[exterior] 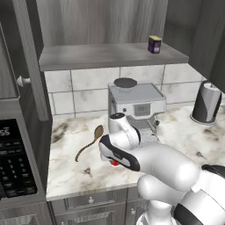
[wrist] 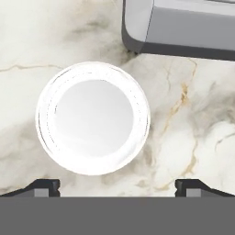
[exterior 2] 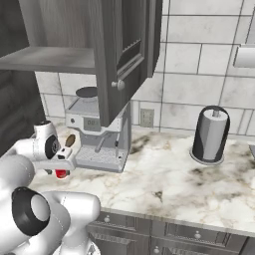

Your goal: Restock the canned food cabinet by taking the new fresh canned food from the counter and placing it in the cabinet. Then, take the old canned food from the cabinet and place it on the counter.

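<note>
The gripper (wrist: pixel 117 186) is held just short of the red can (wrist: pixel 92 118) on the marbled counter (wrist: pixel 193 119) — fingers (wrist: pixel 46 186) spread wide, nothing pinched.

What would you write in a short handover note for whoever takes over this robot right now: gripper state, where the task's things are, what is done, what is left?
Gripper: open, holding nothing, hanging just short of the red can.
Red can: upright on the counter, beside the coffee machine.
Blue and yellow can: on the cabinet shelf; cabinet door open.
Done: neither can moved.
Left: grasp the red can, place it on the shelf, then bring the blue can down to the counter.
</note>
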Controlling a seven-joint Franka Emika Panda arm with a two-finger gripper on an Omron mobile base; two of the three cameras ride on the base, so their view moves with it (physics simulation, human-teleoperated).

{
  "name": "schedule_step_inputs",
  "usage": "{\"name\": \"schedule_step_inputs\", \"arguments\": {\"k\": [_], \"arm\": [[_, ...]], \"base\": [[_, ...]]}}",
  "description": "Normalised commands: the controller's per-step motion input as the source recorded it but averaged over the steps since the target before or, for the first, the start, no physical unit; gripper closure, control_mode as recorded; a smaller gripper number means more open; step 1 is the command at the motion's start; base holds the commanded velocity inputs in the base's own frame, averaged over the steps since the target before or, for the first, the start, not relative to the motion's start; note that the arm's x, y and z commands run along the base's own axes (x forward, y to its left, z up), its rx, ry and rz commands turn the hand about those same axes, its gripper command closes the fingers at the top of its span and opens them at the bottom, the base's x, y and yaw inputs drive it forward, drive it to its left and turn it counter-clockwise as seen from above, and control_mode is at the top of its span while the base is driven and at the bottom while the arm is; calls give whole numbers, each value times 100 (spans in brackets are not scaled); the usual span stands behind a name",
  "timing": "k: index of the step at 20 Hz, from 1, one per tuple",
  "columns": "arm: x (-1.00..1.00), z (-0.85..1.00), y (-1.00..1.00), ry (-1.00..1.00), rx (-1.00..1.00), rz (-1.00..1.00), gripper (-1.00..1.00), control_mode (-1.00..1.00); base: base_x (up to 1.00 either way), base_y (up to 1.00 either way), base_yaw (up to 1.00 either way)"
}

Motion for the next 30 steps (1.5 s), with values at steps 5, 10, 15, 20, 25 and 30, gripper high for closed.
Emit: {"name": "schedule_step_inputs", "arguments": {"k": [5, 10, 15, 20, 25, 30], "arm": [[18, -5, 9, -3, 0, 0, -100, -100], [22, -5, 1, -3, 0, 0, -100, -100], [19, -6, 0, -3, 0, 0, -100, -100], [12, -10, 4, -3, 0, 0, -100, -100], [1, -6, 3, 0, 0, 0, 100, -100], [0, 0, 0, 0, 0, 0, 100, -100]], "base": [[0, 0, 0], [0, 0, 0], [0, 0, 0], [0, 0, 0], [0, 0, 0], [0, 0, 0]]}}
